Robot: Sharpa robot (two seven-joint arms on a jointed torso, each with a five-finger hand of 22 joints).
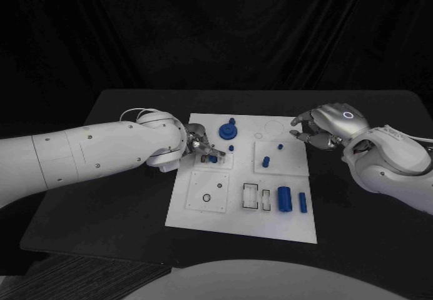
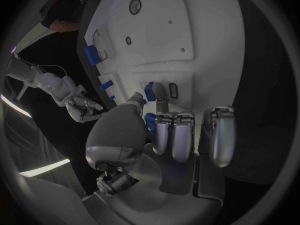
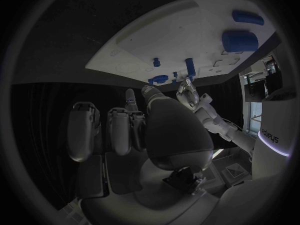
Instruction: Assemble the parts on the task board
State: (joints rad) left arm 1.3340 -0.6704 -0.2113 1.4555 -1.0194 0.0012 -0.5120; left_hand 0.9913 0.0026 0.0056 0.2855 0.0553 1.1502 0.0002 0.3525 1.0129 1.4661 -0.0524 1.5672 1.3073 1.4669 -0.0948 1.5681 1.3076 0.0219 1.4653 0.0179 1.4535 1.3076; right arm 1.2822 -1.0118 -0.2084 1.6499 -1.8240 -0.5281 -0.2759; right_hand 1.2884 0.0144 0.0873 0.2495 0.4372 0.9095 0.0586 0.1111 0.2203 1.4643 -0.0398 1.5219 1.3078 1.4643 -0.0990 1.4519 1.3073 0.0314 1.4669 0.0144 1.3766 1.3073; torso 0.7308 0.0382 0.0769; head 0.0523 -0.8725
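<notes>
The left robot hand (image 1: 200,150) pinches a small blue part (image 1: 212,159) on the white board (image 1: 242,222) (far-left plate); the right robot hand (image 1: 314,132) hovers curled, holding nothing.

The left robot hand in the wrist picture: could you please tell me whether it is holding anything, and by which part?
The left robot hand pinches a small blue part at its top end, between thumb and fingertip, over the task board.

Left robot hand (image 1: 200,149) blocks board's (image 1: 203,219) left-middle; near-left corner open; blue cylinders (image 1: 285,199) crowd near-right.
</notes>
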